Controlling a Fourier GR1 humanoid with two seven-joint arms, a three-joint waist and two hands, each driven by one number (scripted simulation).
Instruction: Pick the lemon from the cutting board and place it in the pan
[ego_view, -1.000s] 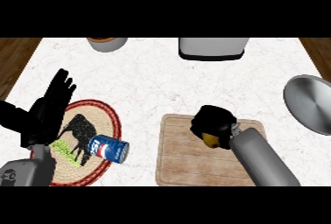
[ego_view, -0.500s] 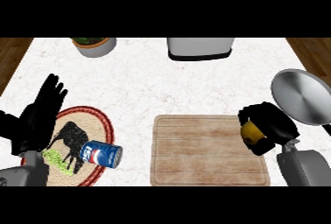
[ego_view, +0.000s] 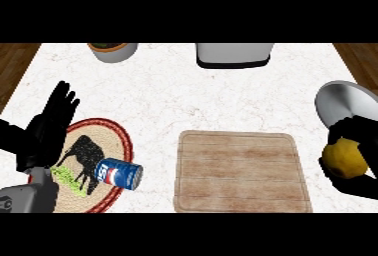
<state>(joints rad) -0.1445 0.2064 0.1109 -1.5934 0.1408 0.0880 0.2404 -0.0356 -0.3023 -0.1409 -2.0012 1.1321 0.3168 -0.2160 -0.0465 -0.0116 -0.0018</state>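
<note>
Lemon (ego_view: 345, 159), which I see clasped in my right hand's (ego_view: 356, 150) curled fingers, just below the pan (ego_view: 347, 100), right of the cutting board (ego_view: 240, 172). Left hand (ego_view: 50, 125) spread, resting.

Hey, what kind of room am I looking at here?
Most likely a kitchen counter: a white marbled top with a wooden cutting board, a metal pan at the right edge, and a lemon in the right hand.

blue can (ego_view: 118, 173) on its side on a round woven mat (ego_view: 111, 135)
</note>
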